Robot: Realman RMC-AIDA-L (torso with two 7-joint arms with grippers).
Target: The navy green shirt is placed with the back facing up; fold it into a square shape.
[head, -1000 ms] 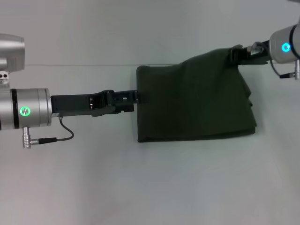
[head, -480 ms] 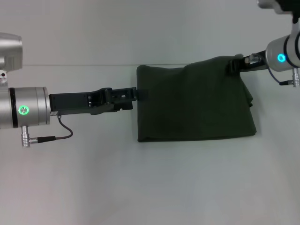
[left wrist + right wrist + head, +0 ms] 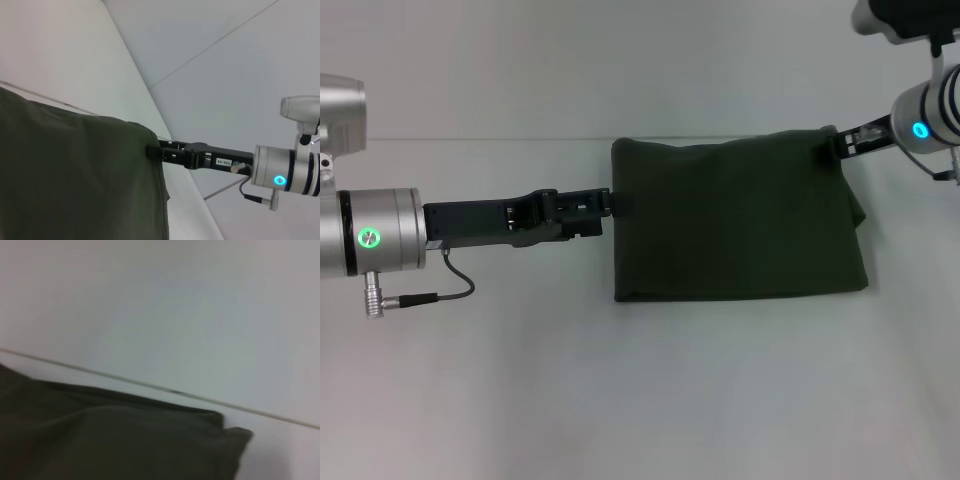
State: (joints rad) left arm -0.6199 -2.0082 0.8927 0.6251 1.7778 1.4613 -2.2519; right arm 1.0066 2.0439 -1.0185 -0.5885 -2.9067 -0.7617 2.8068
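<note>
The navy green shirt [image 3: 740,220] lies folded into a wide rectangular dark olive block in the middle of the white table. My left gripper [image 3: 612,204] reaches in from the left and meets the middle of the shirt's left edge. At the shirt's far right corner my right gripper [image 3: 837,144] is letting go of the fabric, which lies low and stretched flat. The left wrist view shows the shirt [image 3: 75,175] with the right gripper [image 3: 152,150] letting go of that corner. In the right wrist view only the shirt [image 3: 100,440] and table show.
The white table [image 3: 620,400] stretches all around the shirt. A thin seam [image 3: 470,139] runs across the table just behind the shirt's far edge. The right arm's silver wrist [image 3: 930,115] hangs at the far right.
My right gripper has moved right and down with the shirt's far right corner, so the raised hump of fabric has flattened. The left gripper stayed at the left edge.
</note>
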